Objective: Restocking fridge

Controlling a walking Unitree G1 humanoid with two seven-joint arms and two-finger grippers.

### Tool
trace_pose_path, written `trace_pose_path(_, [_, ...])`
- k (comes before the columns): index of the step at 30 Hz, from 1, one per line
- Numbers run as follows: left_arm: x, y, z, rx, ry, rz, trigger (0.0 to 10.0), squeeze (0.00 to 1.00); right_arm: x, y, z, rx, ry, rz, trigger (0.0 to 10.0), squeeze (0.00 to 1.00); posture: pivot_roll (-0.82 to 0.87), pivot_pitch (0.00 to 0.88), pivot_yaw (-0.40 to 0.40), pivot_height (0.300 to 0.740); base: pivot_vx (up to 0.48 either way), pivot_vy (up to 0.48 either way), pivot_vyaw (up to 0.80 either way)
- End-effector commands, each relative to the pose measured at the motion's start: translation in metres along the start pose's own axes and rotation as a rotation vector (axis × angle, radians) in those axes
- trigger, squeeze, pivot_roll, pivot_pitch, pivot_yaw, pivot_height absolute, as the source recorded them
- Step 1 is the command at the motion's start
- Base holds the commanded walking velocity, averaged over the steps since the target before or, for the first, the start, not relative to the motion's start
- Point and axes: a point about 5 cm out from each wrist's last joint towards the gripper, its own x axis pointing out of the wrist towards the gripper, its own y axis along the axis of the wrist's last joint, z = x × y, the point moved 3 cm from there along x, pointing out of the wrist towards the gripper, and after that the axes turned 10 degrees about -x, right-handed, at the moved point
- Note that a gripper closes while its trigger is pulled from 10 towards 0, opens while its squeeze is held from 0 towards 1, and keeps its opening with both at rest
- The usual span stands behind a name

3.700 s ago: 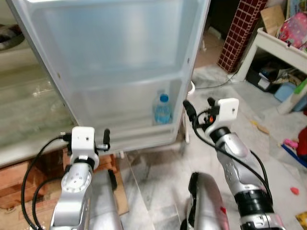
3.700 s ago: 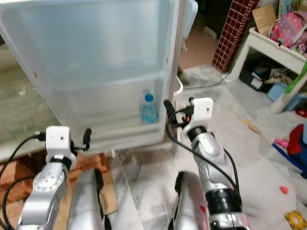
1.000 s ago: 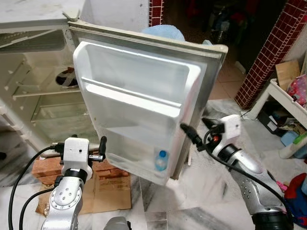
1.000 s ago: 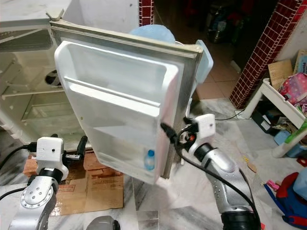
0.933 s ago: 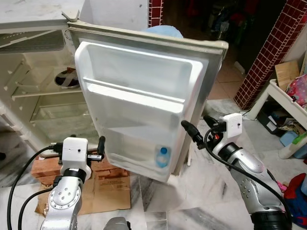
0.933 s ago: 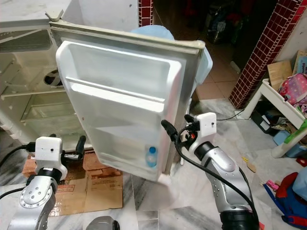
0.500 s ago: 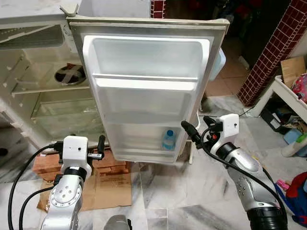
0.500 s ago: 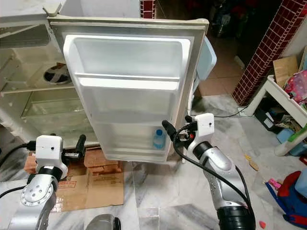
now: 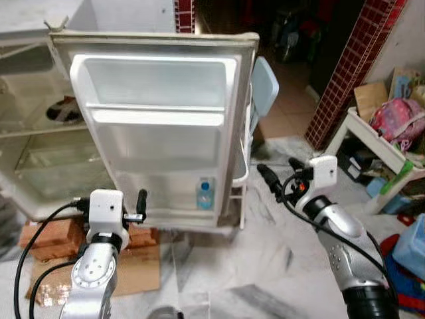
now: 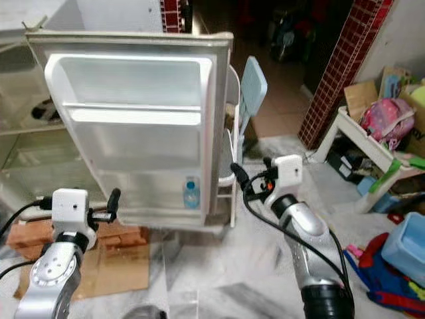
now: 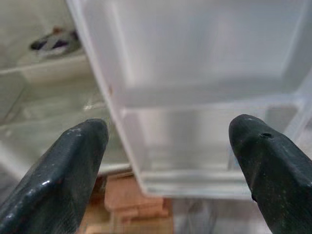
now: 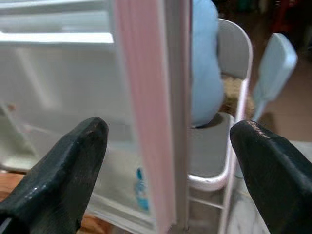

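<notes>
At centre frame the fridge door (image 9: 159, 133) hangs wide open, a lone water bottle (image 9: 204, 195) upright in its bottom shelf, lower centre. The right gripper (image 9: 279, 181), fingers spread and empty, sits just beside the door's free edge, right of centre. The left gripper (image 9: 140, 203), also spread and empty, hovers at lower left below the door. Reaching in from here, either arm might clip the door's edge and swing it, toppling the bottle, and a chair (image 10: 247, 100) close behind the door could jam it.

Fridge door (image 9: 156, 133) now farther off and squarer-on than before, right end effector (image 9: 277, 173) clear of its edge.
</notes>
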Motion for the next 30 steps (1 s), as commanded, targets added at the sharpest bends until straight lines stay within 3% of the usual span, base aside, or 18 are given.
trace_pose_path(1, [0.002, 0.004, 0.001, 0.003, 0.002, 0.013, 10.0, 0.00, -0.002, -0.001, 0.005, -0.014, -0.005, -0.008, 10.0, 0.00, 0.07, 0.000, 0.002, 0.740, 0.000, -0.315, 0.00])
trace_pose_path(6, [0.001, 0.007, 0.000, -0.009, 0.013, 0.027, 10.0, 0.00, -0.001, 0.006, 0.002, -0.043, 0.008, 0.026, 10.0, 0.00, 0.07, 0.000, 0.000, 0.740, 0.000, -0.058, 0.00])
trace_pose_path(15, [0.005, 0.009, -0.009, -0.040, 0.063, 0.038, 10.0, 0.00, 0.007, 0.019, 0.007, -0.086, -0.080, 0.071, 10.0, 0.00, 0.07, 0.000, 0.001, 0.740, 0.000, 0.000, 0.65])
trace_pose_path(18, [0.004, 0.010, -0.002, -0.095, 0.021, 0.038, 10.0, 0.00, 0.010, 0.024, 0.006, -0.107, -0.103, 0.088, 10.0, 0.00, 0.06, 0.000, 0.000, 0.740, 0.354, 0.000, 0.34])
trace_pose_path(30, [0.005, 0.008, -0.004, -0.089, 0.036, 0.030, 10.0, 0.00, 0.011, 0.029, 0.005, -0.123, -0.114, 0.114, 10.0, 0.00, 0.06, 0.000, -0.002, 0.740, 0.382, 0.000, 0.21])
